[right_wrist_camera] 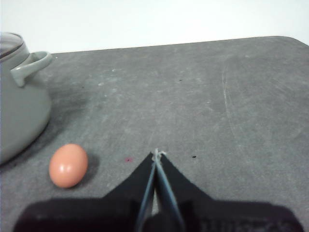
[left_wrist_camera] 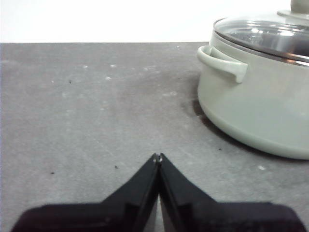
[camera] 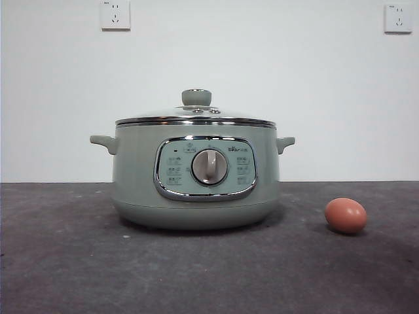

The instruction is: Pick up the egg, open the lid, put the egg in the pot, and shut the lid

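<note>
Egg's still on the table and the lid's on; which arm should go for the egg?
Right. The egg lies on the table close beside the right gripper, whose jaws are shut. The left gripper, also shut, faces the pot on its other side, with no egg in its view.

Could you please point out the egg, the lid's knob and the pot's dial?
egg (camera: 346, 215), front view, middle of its shell.
lid knob (camera: 196, 97), front view, its green side.
pot dial (camera: 209, 167), front view, its centre.
</note>
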Robot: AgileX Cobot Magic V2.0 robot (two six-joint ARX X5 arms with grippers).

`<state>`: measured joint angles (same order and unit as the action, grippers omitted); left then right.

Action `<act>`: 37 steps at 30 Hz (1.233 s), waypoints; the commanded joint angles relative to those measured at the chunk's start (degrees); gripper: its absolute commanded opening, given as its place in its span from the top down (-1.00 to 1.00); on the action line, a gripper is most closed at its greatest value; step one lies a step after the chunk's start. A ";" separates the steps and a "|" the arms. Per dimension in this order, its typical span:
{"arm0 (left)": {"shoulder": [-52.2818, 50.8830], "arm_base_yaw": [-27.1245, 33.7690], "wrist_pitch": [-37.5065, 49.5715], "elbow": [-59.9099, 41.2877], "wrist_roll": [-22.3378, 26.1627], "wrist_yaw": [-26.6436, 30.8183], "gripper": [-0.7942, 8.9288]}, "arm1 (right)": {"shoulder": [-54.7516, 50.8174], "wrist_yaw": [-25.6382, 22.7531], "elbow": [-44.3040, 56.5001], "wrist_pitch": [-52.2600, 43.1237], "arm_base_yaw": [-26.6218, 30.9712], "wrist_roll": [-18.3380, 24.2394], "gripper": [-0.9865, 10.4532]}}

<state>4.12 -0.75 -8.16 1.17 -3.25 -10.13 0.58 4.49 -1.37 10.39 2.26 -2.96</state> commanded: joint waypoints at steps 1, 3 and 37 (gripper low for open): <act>0.09 0.17 0.00 1.42 -2.82 -0.79 0.85 | -0.07 0.07 -0.13 -1.14 0.04 -5.27 0.84; 0.37 0.17 -0.83 2.89 -3.15 -0.79 0.85 | -0.07 0.07 -1.07 -1.97 0.02 -7.37 0.84; 30.23 0.17 -35.21 54.84 3.34 -21.62 0.85 | 36.54 19.98 -63.32 47.63 0.00 7.28 0.84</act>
<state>34.28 -0.75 -42.96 55.86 -1.87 -31.20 36.69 24.14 -64.27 57.10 2.26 1.72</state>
